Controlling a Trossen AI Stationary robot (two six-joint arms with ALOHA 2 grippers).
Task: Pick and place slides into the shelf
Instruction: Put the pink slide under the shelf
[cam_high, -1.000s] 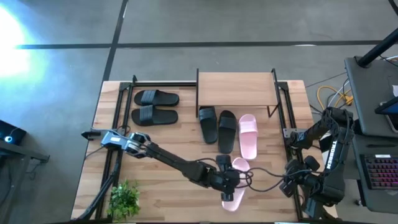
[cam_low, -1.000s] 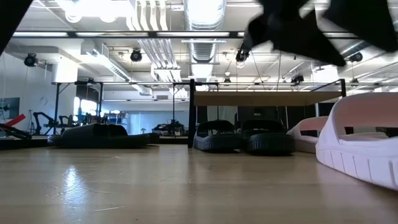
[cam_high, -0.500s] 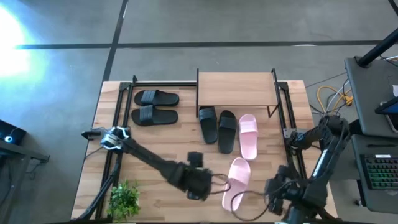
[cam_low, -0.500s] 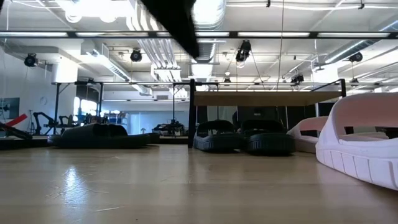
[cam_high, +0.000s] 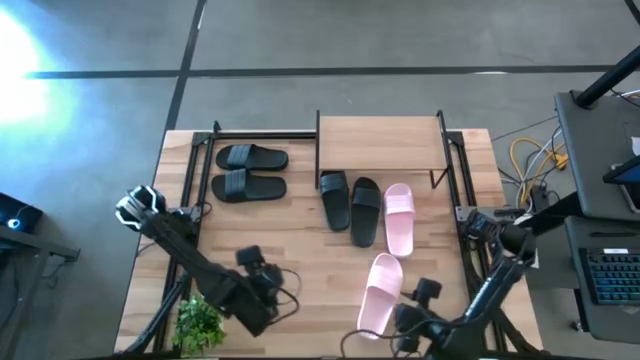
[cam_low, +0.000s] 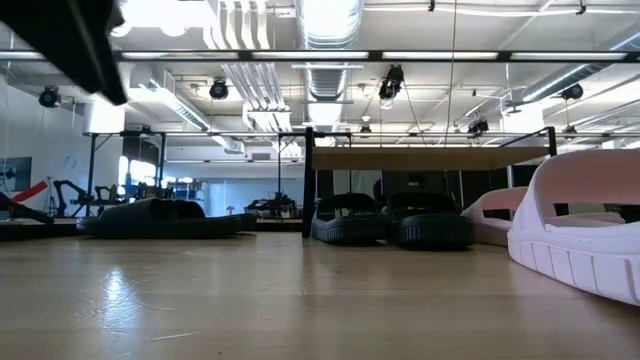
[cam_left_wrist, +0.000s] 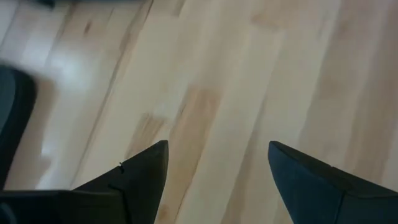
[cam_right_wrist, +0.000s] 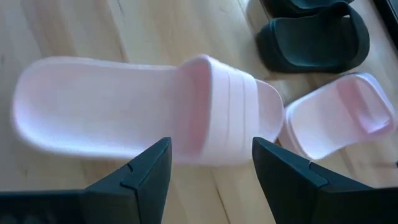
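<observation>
Right wrist view shows you the right gripper (cam_right_wrist: 208, 163) partly open just over the near pink slide (cam_right_wrist: 143, 112), not gripping it. Your left gripper (cam_left_wrist: 217, 163), also partly open, faces bare table (cam_left_wrist: 261, 74); the high and low views show the shelf (cam_high: 380, 143).

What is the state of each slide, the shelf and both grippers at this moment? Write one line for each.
Near pink slide: flat on the table, not held.
Far pink slide: flat, beside the shelf's black pair.
Black pair by shelf: toes under the shelf.
Left black pair: on the table, untouched.
Shelf: top bare.
Left gripper: open, empty.
Right gripper: open, over the near pink slide.
</observation>
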